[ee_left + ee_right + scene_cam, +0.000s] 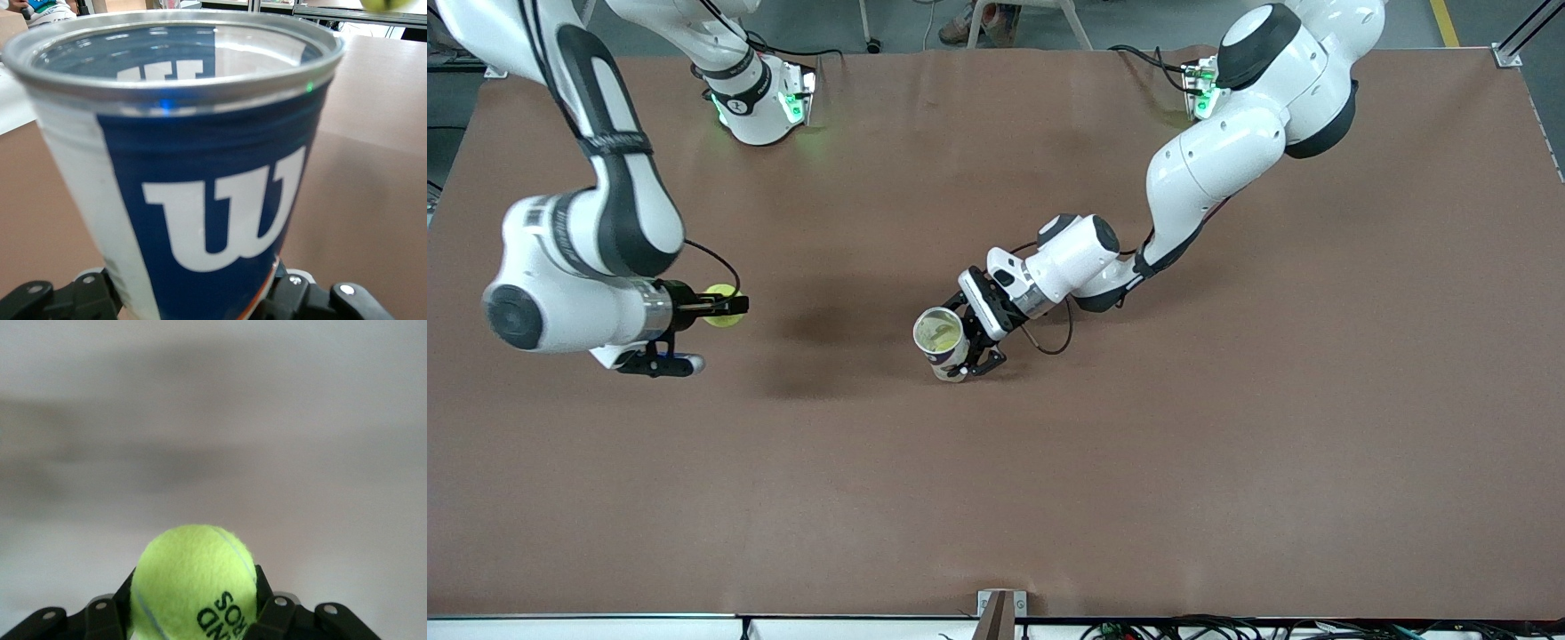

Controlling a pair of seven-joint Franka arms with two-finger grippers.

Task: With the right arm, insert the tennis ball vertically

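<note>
A yellow-green tennis ball (725, 306) is held in my right gripper (732, 306), up over the table toward the right arm's end. It fills the right wrist view (193, 583) between the black fingers (275, 617). A blue and white ball can (942, 341) with a silver rim stands open-topped near the table's middle, with something yellow-green inside. My left gripper (971, 343) is shut on the can's side. In the left wrist view the can (200, 180) fills the frame, and the ball (387, 4) shows at the edge.
The brown table (1227, 444) spreads wide around the can. The arm bases (760, 107) stand along the table's edge farthest from the front camera. A small bracket (1000, 613) sits at the table's nearest edge.
</note>
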